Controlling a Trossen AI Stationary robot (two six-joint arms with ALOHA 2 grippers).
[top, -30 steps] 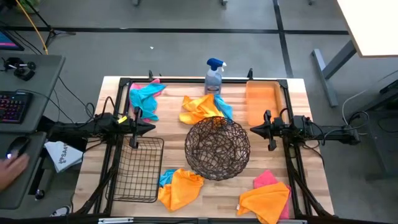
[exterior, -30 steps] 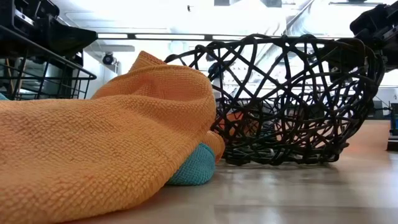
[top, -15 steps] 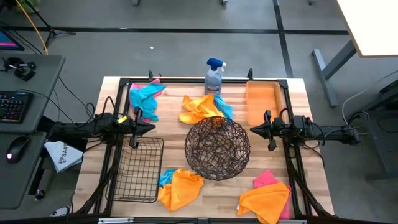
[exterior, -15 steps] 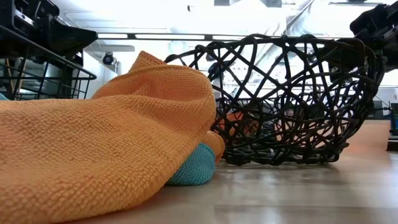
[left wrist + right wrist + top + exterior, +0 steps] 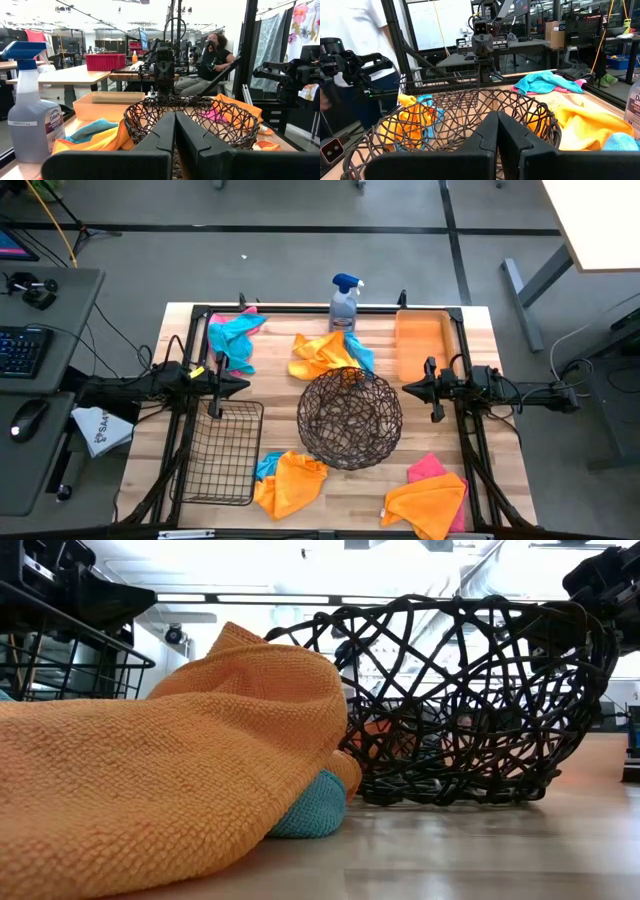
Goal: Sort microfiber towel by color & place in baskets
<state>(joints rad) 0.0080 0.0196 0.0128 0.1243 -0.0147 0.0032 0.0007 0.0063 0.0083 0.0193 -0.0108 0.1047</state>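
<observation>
While nothing is sorted yet, take the round woven basket point(image 5: 350, 418) at the table's centre as your landmark. From above, the left gripper point(image 5: 240, 386) waits just left of it and the right gripper point(image 5: 408, 390) just right of it, both pointing at it and holding nothing. Teal and pink towels point(image 5: 232, 340) lie beyond it to the left; an orange and teal heap point(image 5: 326, 353) touches its far rim beside the spray bottle point(image 5: 345, 304). The orange tray point(image 5: 421, 345) sits beyond-right, the black wire basket point(image 5: 222, 452) near-left. Orange over teal point(image 5: 289, 480) lies in front, pink under orange point(image 5: 428, 494) front-right.

At table level, an orange towel point(image 5: 160, 790) covers a teal one point(image 5: 312, 808), just beside the woven basket point(image 5: 460, 700).

Through the left wrist, the fingers point(image 5: 160, 137) are pressed together; spread them before reaching.

Through the right wrist, the fingers point(image 5: 487, 134) are likewise pressed together. Pinch one top layer only, so stacked colours separate.
</observation>
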